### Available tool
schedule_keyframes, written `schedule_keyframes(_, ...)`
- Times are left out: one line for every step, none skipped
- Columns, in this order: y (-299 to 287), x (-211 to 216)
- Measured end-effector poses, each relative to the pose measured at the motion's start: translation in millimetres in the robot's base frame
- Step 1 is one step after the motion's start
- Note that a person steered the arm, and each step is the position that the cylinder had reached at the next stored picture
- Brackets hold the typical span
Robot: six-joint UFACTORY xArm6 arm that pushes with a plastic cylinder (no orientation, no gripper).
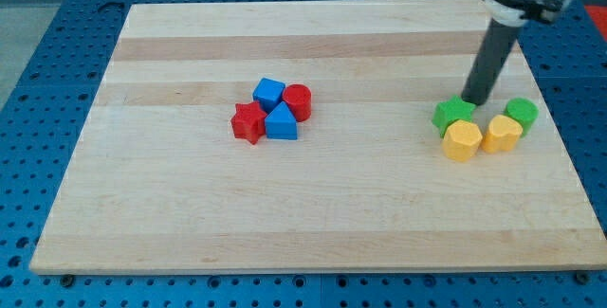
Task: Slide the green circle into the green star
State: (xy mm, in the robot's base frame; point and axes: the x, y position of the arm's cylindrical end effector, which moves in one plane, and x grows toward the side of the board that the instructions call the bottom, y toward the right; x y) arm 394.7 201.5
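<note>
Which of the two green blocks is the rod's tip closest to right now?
The green star, leftmost in the right-hand cluster. My tip sits at its upper right edge, while the green circle lies farther to the view's right.

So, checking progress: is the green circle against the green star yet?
Not yet: the green circle sits apart from the green star, my tip between them.

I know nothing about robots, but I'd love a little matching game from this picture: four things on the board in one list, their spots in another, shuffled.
Things:
1. green star
2. green circle
3. red star
4. my tip

Places:
A. leftmost block of the middle cluster
B. rightmost block on the board
C. touching or just above the green star's upper right edge
D. directly above the larger yellow block in the view

Pairs: 1-D, 2-B, 3-A, 4-C
</note>
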Motion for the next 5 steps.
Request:
schedule_keyframes(16,-20)
schedule_keyframes(76,-22)
schedule_keyframes(121,3)
schedule_keyframes(117,30)
schedule_keyframes(65,32)
